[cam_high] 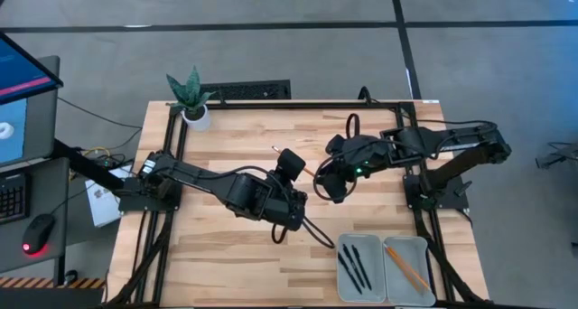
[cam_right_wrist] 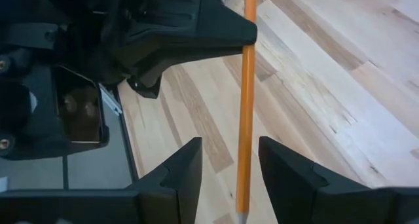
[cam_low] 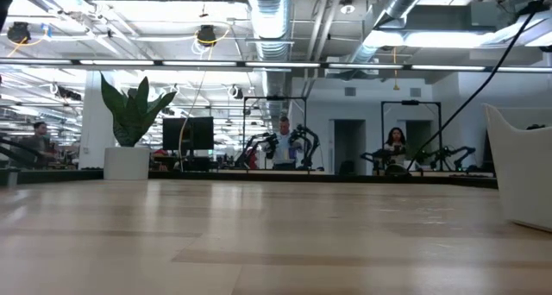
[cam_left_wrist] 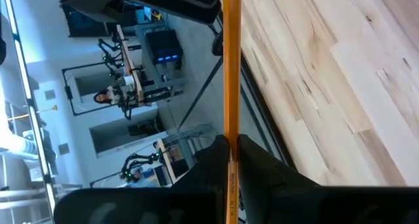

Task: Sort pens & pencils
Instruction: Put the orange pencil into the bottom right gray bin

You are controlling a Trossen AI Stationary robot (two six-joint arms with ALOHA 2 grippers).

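An orange pencil [cam_right_wrist: 246, 86] hangs in the air above the table's middle, and my left gripper [cam_high: 298, 167] is shut on it. My right gripper [cam_right_wrist: 230, 145] stands open at the pencil's eraser end [cam_right_wrist: 241, 214], one finger on either side, touching nothing that I can see. In the high view the right gripper [cam_high: 323, 179] faces the left one closely. Black pens [cam_high: 353, 266] lie in the left grey tray [cam_high: 344, 289] at the near right. Another orange pencil [cam_high: 407, 268] lies in the right tray [cam_high: 424, 250]. My left gripper pinches the pencil's shaft [cam_left_wrist: 230, 160] between its two fingers [cam_right_wrist: 216, 31], which lie across it. Most of the shaft sticks out past the grip toward my right gripper. The pencil is lifted clear of the table.
A potted plant [cam_high: 192, 99] stands at the table's far left corner. The two trays sit side by side at the near right edge; the low view shows a white tray wall [cam_low: 520, 174]. Bare wood [cam_high: 217, 255] lies near left. People stand in the room beyond.
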